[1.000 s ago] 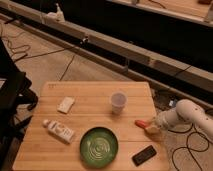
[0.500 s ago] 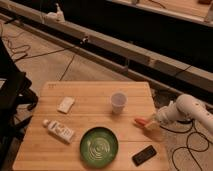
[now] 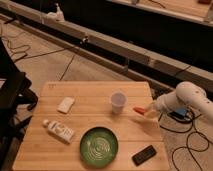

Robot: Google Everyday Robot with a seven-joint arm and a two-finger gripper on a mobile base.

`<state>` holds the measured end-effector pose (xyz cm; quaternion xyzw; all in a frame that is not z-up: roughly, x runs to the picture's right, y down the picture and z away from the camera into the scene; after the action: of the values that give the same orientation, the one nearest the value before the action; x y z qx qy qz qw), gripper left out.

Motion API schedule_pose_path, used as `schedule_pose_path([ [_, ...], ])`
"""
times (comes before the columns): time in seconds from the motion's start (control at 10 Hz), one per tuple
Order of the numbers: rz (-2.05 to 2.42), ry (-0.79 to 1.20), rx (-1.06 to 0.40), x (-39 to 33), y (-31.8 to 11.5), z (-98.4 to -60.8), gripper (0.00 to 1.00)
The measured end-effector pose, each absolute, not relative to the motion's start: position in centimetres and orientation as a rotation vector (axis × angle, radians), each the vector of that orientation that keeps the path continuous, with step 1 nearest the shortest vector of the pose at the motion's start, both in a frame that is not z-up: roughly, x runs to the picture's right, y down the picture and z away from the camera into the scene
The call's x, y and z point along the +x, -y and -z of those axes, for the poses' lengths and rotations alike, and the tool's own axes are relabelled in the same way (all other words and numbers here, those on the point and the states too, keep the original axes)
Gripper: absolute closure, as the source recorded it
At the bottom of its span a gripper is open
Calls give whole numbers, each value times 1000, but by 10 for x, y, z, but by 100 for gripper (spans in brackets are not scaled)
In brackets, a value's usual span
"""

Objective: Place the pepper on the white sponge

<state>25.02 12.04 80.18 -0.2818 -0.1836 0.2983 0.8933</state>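
Desk: light wooden slatted desk (image 3: 90, 90), filling the lower left and centre of the frame.
Pepper: small tapered orange-red pepper (image 3: 139, 110) over the right part of the desk, just right of the cup, tip pointing left. It is lifted clear of the wood.
Gripper: gripper (image 3: 149, 111) at the tip of a rounded white arm (image 3: 187, 97) reaching in from the right edge of the frame, near the desk's right edge.
Fingers: closed tight on the pepper's right end.
Sponge: small flat white rectangular sponge (image 3: 65, 104) on the left part of the desk, well apart from the pepper.
Cup: white cup (image 3: 118, 101), upright, between sponge and pepper.
Tube: white printed tube (image 3: 59, 131), lying tilted below the sponge.
Plate: round green plate (image 3: 99, 146), bottom centre.
Slab: black phone-like slab (image 3: 144, 154), lower right, below the pepper.
Floor: dark cables (image 3: 195, 135) at the right.
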Motion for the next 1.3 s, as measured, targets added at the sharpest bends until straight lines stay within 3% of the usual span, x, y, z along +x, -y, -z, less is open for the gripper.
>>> schedule_pose_path([
  [0.8,-542,534,-525,150,5,-822,100],
  [1.1,-498,622,-575,81,11,-825,100],
  [1.3,-499,625,-577,80,11,-825,100],
])
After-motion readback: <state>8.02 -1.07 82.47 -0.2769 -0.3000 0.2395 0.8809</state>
